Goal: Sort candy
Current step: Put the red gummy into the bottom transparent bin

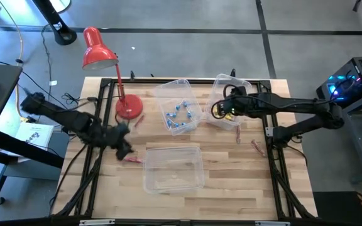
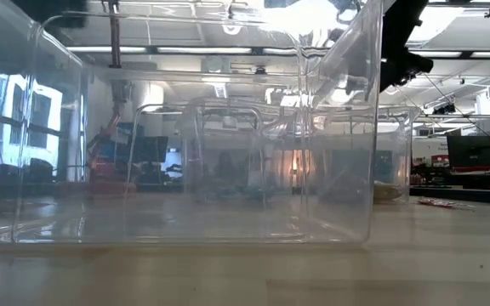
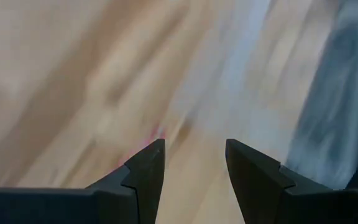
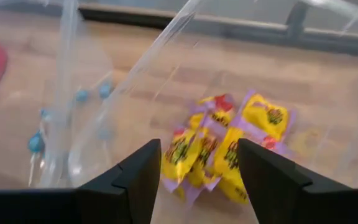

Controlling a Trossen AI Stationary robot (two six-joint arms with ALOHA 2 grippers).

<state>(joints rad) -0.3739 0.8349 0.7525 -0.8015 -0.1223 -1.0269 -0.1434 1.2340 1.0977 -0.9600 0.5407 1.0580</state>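
Several yellow candy packets (image 4: 229, 149) lie in a heap on the floor of the clear back-right bin (image 1: 232, 85). My right gripper (image 4: 197, 146) hangs open above them, inside the bin's rim (image 1: 220, 112), and touches nothing. Small blue candies (image 1: 180, 115) lie in the clear back-middle bin (image 1: 187, 85). My left gripper (image 1: 126, 150) moves part open over the table's left part, well above a red-pink stick candy (image 1: 133, 161). In the blurred left wrist view the fingers (image 3: 148, 168) are apart, with only a pink smear (image 3: 158, 132) beyond them.
A third clear bin (image 1: 197, 182) stands near the table's front middle and fills the low view (image 2: 58, 127). A red desk lamp (image 1: 99, 50) stands on its base (image 1: 129, 105) at the back left. Loose red-pink sticks lie right of the bins (image 1: 257, 147) and near the lamp (image 1: 137, 120).
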